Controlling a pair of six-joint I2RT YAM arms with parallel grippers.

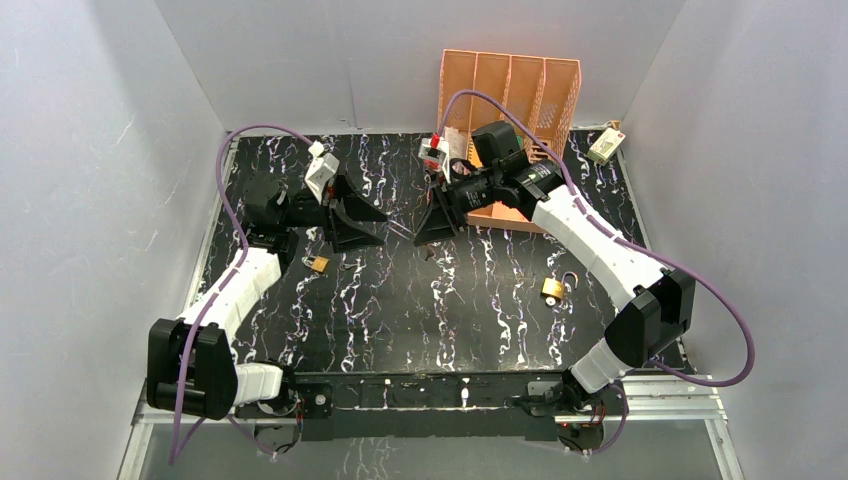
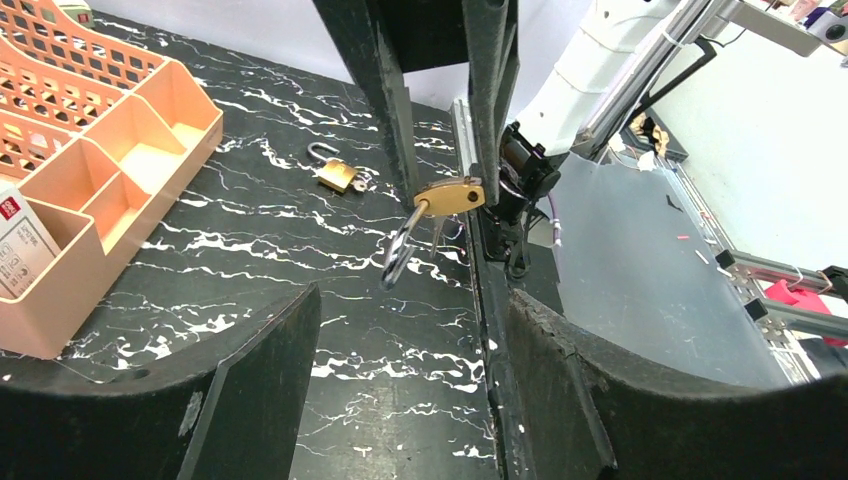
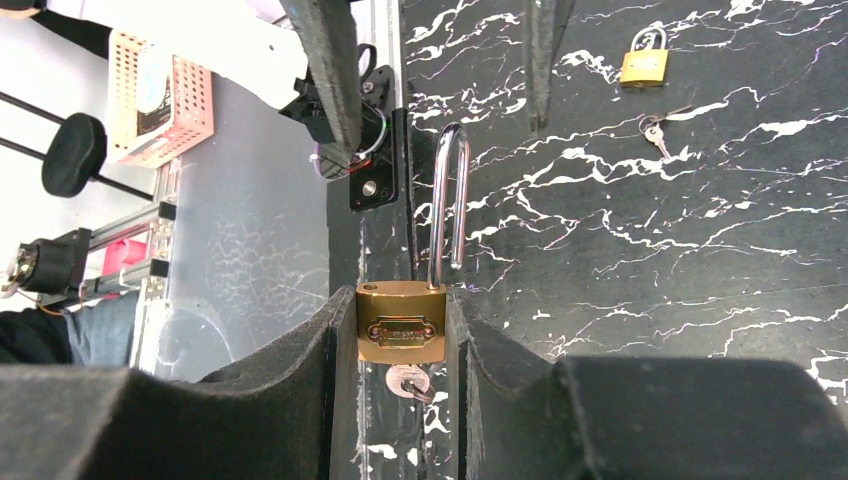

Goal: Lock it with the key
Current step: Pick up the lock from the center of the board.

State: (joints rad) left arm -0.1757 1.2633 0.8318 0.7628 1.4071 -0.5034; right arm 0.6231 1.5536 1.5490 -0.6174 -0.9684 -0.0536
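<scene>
My right gripper (image 3: pixel 400 300) is shut on a brass padlock (image 3: pixel 401 322), gripping its body by the sides. The steel shackle (image 3: pixel 448 205) stands open, out of one hole. A key (image 3: pixel 405 381) sits in the keyhole under the body. In the left wrist view the same padlock (image 2: pixel 450 196) hangs in the right gripper's fingers (image 2: pixel 385 90), above the table. My left gripper (image 2: pixel 412 300) is open and empty, facing the padlock from a short distance. In the top view the left gripper (image 1: pixel 380 228) and the right gripper (image 1: pixel 428 225) face each other at mid-table.
A second padlock (image 1: pixel 318 263) with keys lies on the table to the left. A third padlock (image 1: pixel 553 288), shackle open, lies to the right. An orange divided organizer (image 1: pixel 510 90) stands at the back, with small boxes beside it. The marbled table's (image 1: pixel 420 320) near edge is a metal rail.
</scene>
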